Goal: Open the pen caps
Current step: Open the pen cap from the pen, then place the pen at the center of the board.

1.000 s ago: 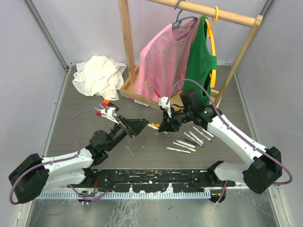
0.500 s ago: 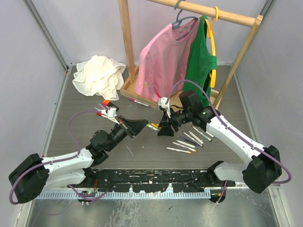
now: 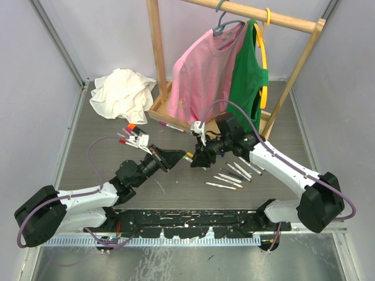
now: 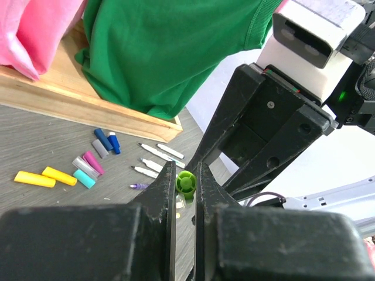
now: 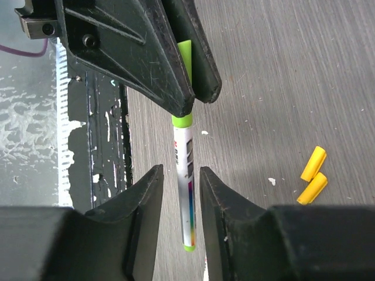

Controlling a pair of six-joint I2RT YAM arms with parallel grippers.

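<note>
The green cap [image 4: 186, 182] is clamped by the left gripper [image 4: 186, 174]; the pen barrel [image 5: 186, 199] extending from it is straddled by the parted right gripper [image 5: 181, 175].

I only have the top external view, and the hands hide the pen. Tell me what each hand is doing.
Observer: The left hand is shut on the lime-green plastic pen cap.
Operator: Now the right one.
Observer: The right hand straddles the slim white marker pen barrel; grey table shows on both sides, so it is not clamped.
Operator: Confirm the cap is on.
Observer: Yes; in the right wrist view green meets white with no nib showing.
</note>
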